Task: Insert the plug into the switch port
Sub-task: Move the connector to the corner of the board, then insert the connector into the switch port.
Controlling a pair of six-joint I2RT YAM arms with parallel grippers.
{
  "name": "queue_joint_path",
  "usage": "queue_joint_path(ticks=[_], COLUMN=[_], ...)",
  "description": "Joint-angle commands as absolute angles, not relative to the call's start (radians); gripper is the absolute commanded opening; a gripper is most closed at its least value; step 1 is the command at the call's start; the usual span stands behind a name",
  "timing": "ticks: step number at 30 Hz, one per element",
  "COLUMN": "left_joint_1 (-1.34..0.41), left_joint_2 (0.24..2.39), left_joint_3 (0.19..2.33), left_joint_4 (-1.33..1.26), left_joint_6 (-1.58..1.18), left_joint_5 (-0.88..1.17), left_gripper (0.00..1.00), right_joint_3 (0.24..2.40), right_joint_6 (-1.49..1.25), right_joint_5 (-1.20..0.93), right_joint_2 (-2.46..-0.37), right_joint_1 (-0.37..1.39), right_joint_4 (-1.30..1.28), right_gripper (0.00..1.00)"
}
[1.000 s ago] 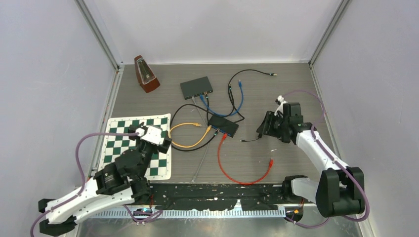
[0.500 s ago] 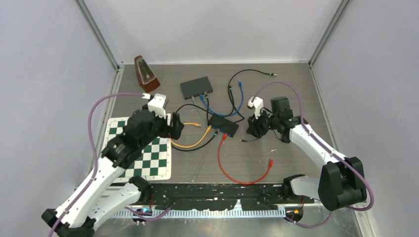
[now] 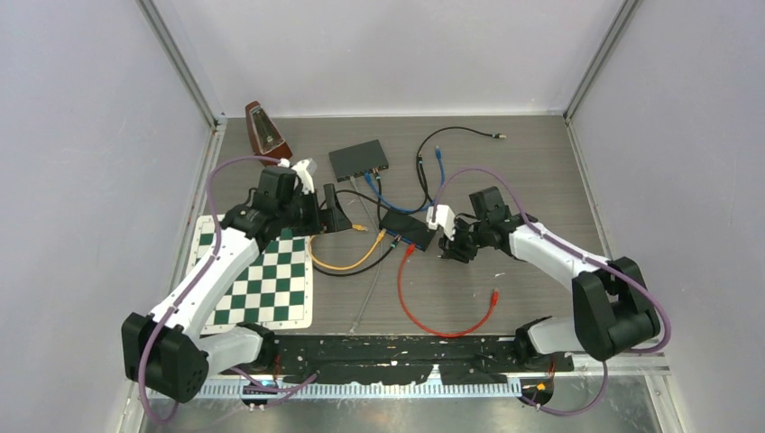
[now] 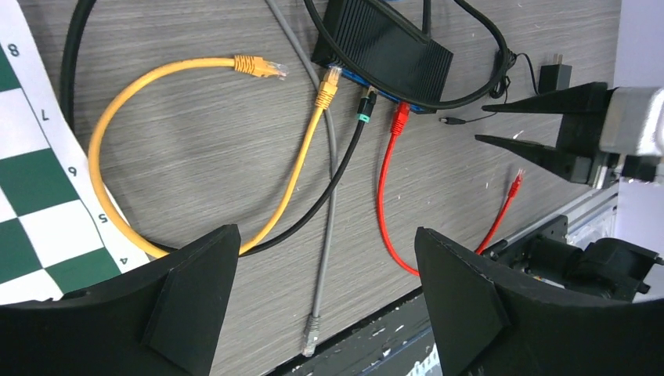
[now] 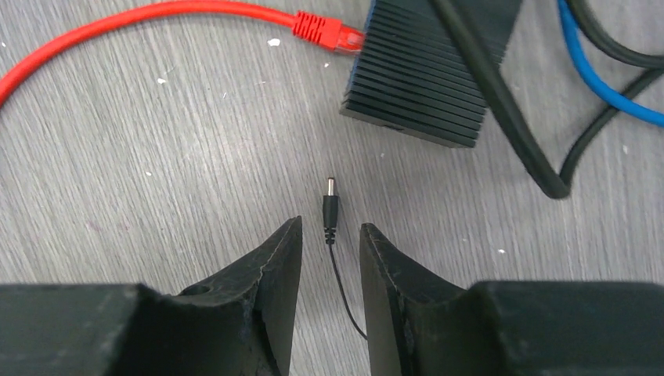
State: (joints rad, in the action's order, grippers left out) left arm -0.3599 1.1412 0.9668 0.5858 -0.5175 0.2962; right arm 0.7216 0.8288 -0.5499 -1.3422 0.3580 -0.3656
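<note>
The small black barrel plug (image 5: pixel 330 205) on a thin black wire lies on the table just in front of the black switch (image 5: pixel 431 70), its tip pointing at the switch's side. My right gripper (image 5: pixel 330 227) is open, with the wire just behind the plug between its fingers, not touching it. In the top view the right gripper (image 3: pixel 449 247) is just right of the switch (image 3: pixel 408 230). My left gripper (image 3: pixel 337 219) is open wide and empty, left of the switch. The left wrist view shows the switch (image 4: pixel 384 51) and the plug (image 4: pixel 444 121).
Red (image 3: pixel 447 311), yellow (image 3: pixel 347 255) and black cables run from the switch. A loose grey cable (image 4: pixel 329 219) lies toward the front. A second black box (image 3: pixel 358 160), a metronome (image 3: pixel 267 135) and a chessboard mat (image 3: pixel 257 275) are at left and back.
My left arm has swung from over the chessboard down and right toward the switch. My right gripper has moved left and come down around the plug's wire.
</note>
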Motion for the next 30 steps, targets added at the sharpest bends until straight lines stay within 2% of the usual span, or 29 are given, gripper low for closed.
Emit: queue_joint_path(ticks=[1,5,15,21,25,30], left_joint_1=[-0.331,-0.328,-0.328,-0.330,-0.336,-0.345], left_joint_2=[1.176,1.186,1.220,1.270,1.304,1.351], left_joint_3=[1.016,1.011,0.960,0.960,0.966,0.932], left_joint_4=[0.555,0.554,0.519,0.476,0.452,0.355], left_joint_6=[-0.549,-0.534,-0.530,-0.566,-0.584,-0.603], left_joint_5=[0.367,0.389,0.437,0.462,0.463,0.402], left_gripper=[0.85,0.79,0.76,0.72,0.70,0.67], right_joint_3=[0.790,0.811,0.831,0.830,0.824,0.792], right_joint_6=[0.936,0.942,0.972,0.981,0.974,0.906], right_joint_5=[-0.494,-0.466,-0.393,-0.336,-0.336,-0.349], right_joint_2=[-1.396,-1.455,-1.543,-1.585,-1.584,-1.544], right_joint_1=[0.396,0.426,0.445,0.466,0.475,0.474], right_joint_4=[-0.425,-0.425,-0.441,-0.441,-0.415,-0.310], right_gripper=[0.40,0.40,0.36,0.22,0.07,0.05])
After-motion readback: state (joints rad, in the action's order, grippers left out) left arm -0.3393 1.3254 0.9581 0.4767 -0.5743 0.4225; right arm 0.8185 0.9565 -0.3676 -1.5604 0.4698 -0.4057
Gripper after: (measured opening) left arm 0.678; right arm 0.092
